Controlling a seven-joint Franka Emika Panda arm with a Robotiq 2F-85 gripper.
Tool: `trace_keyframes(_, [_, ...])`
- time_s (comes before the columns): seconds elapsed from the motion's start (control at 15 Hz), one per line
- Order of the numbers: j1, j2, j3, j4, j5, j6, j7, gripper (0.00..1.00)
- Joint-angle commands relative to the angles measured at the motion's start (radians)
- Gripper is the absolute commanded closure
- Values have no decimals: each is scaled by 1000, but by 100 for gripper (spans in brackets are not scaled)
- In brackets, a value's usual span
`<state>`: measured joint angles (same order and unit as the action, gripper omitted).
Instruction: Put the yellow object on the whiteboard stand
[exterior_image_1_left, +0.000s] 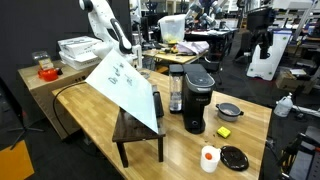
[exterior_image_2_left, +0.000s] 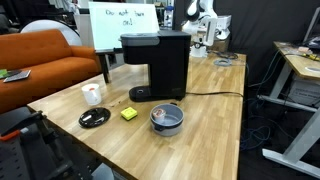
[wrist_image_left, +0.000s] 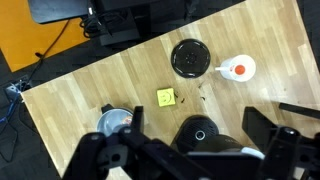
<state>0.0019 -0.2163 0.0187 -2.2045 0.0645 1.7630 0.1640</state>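
**Step in hand:** approach to the pick. The yellow block (wrist_image_left: 166, 97) lies flat on the wooden table (wrist_image_left: 80, 90). It is not grasped and is not on the stand (exterior_image_1_left: 140, 132).

**Gripper (wrist_image_left: 192, 128):** the fingers (wrist_image_left: 137, 124) are spread wide, with nothing between them.

**Block relative to the fingers:** it is well below them and beyond their tips. It falls within the span of the two fingers but lies nearer one than the other. Directly under the gap is the top of the coffee maker (wrist_image_left: 200, 138), not the block. A small pot (wrist_image_left: 115, 122) sits on the table outside the finger nearer the block. A black disc (wrist_image_left: 188, 58) and a white cup (wrist_image_left: 237, 68) lie farther out, past the block and apart from it.

**Arm pose:** in an exterior view the arm (exterior_image_1_left: 105, 22) is raised high on the right side. The wrist is turned downward, so its camera looks onto the table from above.

**Next move, as judged:**
- The gripper must travel forward clear of the coffee maker, then descend until the fingers straddle the block.
- The block is low, so the fingertips need to come close to the table before they close.
- The carry then goes to the stand, well beyond the fingers.
- The board takes up much of the stand, so the release calls for a bare part of the bench.
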Motion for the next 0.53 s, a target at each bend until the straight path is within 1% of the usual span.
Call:
trace_keyframes(0.0, [0,-10,-4,-15,-13,11,-54,0])
trace_keyframes(0.27, [4,-4,-20,-84,4,19,-192,0])
trace_keyframes(0.47, [4,30,-32,-148,35,39,-267,0])
